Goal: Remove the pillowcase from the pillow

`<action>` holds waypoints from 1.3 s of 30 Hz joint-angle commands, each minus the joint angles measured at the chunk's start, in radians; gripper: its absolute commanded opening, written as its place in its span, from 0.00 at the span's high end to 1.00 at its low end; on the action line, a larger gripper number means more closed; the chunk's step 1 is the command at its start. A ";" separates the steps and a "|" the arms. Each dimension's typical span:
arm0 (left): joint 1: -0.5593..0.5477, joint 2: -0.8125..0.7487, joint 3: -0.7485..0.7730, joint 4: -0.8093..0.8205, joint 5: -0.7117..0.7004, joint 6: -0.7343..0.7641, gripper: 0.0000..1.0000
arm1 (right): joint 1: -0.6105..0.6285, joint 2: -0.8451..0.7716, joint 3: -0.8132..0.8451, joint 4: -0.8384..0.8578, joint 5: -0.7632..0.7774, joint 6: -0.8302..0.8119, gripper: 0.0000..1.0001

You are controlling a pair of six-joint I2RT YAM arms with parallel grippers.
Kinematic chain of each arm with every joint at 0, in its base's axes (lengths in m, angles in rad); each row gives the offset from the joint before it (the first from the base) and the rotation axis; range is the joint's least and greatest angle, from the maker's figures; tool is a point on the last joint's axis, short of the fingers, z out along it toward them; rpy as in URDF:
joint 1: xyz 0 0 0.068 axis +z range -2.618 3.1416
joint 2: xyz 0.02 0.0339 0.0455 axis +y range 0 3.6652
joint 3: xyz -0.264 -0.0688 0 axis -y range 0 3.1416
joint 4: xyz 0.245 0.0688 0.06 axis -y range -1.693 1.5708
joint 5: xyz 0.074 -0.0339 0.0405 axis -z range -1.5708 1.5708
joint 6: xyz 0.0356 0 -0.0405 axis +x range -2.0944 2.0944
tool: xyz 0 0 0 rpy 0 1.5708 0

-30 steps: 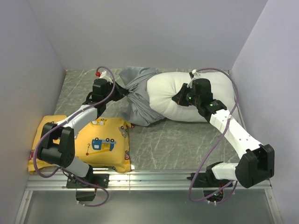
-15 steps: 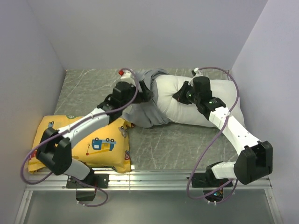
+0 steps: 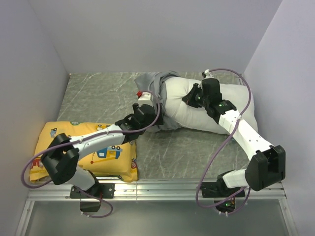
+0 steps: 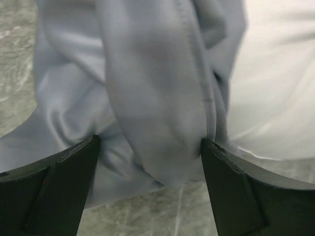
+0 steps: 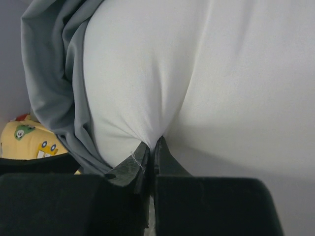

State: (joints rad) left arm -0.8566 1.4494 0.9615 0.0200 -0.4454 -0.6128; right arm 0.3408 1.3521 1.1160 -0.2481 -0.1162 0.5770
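One thing I can ignore sits at the far left: the yellow cushion (image 3: 106,152) with cartoon vehicles, lying at the near edge of the table (image 3: 98,93) under my left arm's forearm. It plays no part in this job.

Moving right, my left gripper (image 4: 147,146) is stretched out to the bunched grey pillowcase (image 3: 155,81). On the left wrist camera its fingers are spread wide, with a thick hemmed fold of grey cloth lying in the gap and brushing both inner faces. I read that as set around the fold but not clamped on it.

The pillowcase is gathered into a wrinkled heap at the left end of the pillow (image 3: 184,115), which lies across the far right part of the table. From overhead, the middle and right of the pillow are bare white. The grey cloth wraps only the left end, and I cannot tell how much of the pillow is inside it.

Further right, my right gripper (image 5: 150,150) is pressed into the top of the pillow. The right wrist view shows its fingers closed tight on a pinch of the white cover, puckering it, with the grey edge just off to the side.

My judgement is that the job is well past halfway. What remains is to close the left fingers on that fold and draw the case leftward off the last end while the right holds the pillow.
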 commanded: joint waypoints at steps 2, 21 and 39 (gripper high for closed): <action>0.022 0.057 0.052 -0.060 -0.111 0.039 0.19 | -0.005 -0.051 0.125 0.040 0.096 -0.026 1.00; 0.456 0.077 -0.083 0.057 0.120 -0.061 1.00 | -0.081 -0.203 0.176 -0.080 0.080 -0.094 1.00; 0.534 0.238 0.026 0.103 0.243 -0.068 0.99 | -0.141 -0.353 0.289 -0.178 -0.298 -0.069 1.00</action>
State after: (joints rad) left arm -0.3202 1.6665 0.9508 0.0917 -0.2279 -0.6773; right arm 0.2081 1.0771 1.2728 -0.5896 -0.2840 0.4702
